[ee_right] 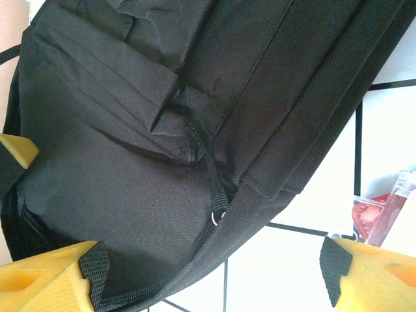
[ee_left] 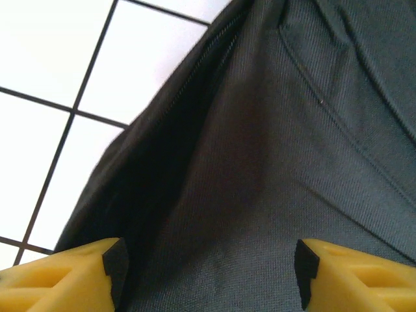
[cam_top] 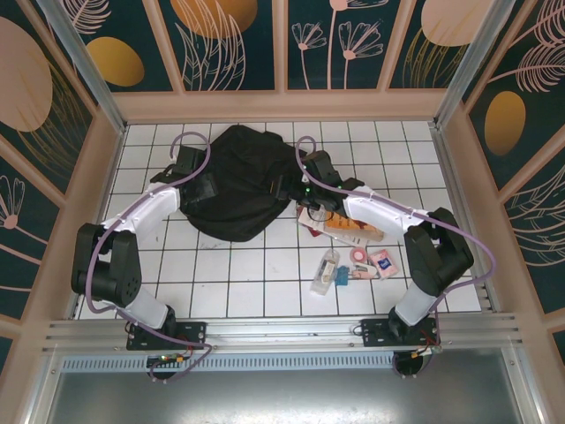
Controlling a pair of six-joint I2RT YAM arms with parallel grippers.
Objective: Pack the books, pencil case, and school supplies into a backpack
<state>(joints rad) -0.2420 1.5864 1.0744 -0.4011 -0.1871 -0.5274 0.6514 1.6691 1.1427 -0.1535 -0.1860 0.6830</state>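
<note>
The left gripper [ee_left: 208, 276] and right gripper [ee_right: 209, 276] both have their jaws apart and empty just over the backpack [cam_top: 231, 181], which lies in the middle of the far half of the tabletop [cam_top: 265, 269]. Its black woven fabric is soft and limp and will probably sag; the zip [ee_left: 211, 49] edge or the strap [ee_right: 211, 175] seems the firmest hold.

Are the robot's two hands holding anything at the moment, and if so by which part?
Nothing is held. The left hand and the right hand are both open, close over the backpack.
</note>
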